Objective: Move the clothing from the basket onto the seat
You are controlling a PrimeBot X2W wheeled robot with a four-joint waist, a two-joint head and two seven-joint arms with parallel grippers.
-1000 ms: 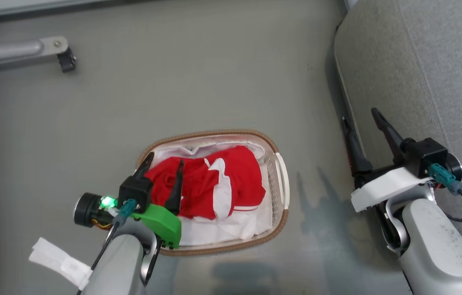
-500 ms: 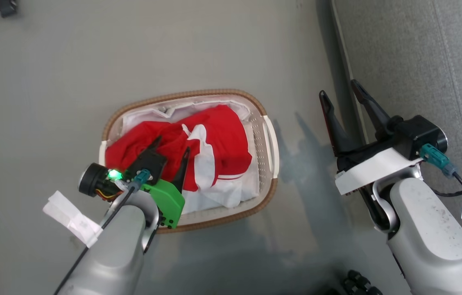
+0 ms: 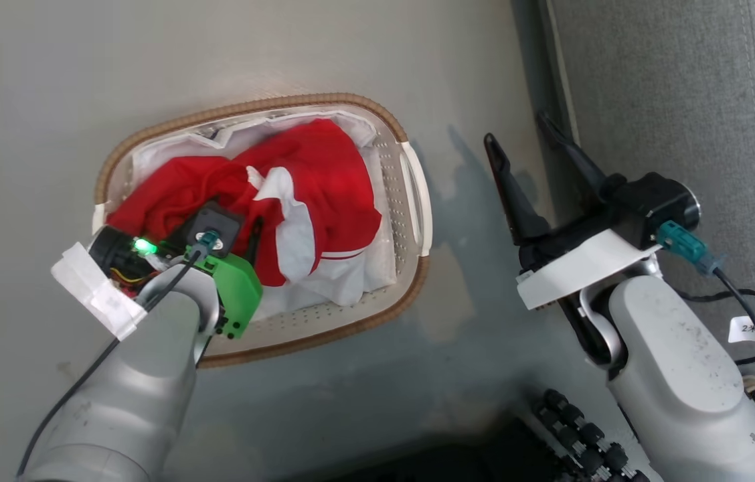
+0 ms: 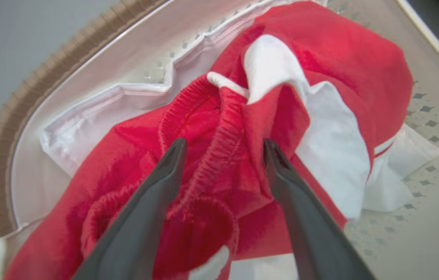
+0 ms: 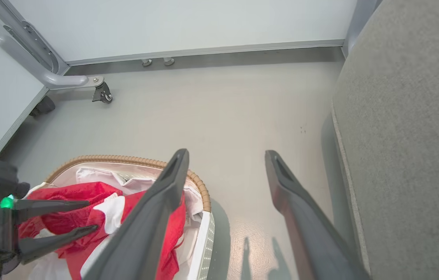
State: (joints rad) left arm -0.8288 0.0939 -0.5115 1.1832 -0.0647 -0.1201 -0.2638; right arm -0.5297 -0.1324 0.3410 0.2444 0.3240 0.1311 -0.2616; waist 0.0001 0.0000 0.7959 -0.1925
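Barely begun: the clothing (image 3: 324, 174) lies heaped in the basket (image 3: 250, 110), with none visible on the seat (image 3: 685, 100). My left fingers (image 4: 157, 186) are spread astride a red fold, and my right fingers (image 3: 513, 194) are spread beside the basket.

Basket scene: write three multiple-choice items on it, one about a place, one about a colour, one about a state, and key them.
1. Where does the red clothing lie?
A on a shelf
B in the basket
C on a hanger

2. What colour is the basket's rim?
A brown
B blue
C black

3. How does the left tool stand?
A shut tight
B open, astride a red fold
C clamped on a bottle

Key:
1 B: the basket's white perforated walls ring the clothing.
2 A: the woven-look band around the top is brown.
3 B: the left wrist view shows the two fingers apart with gathered red fabric between them.
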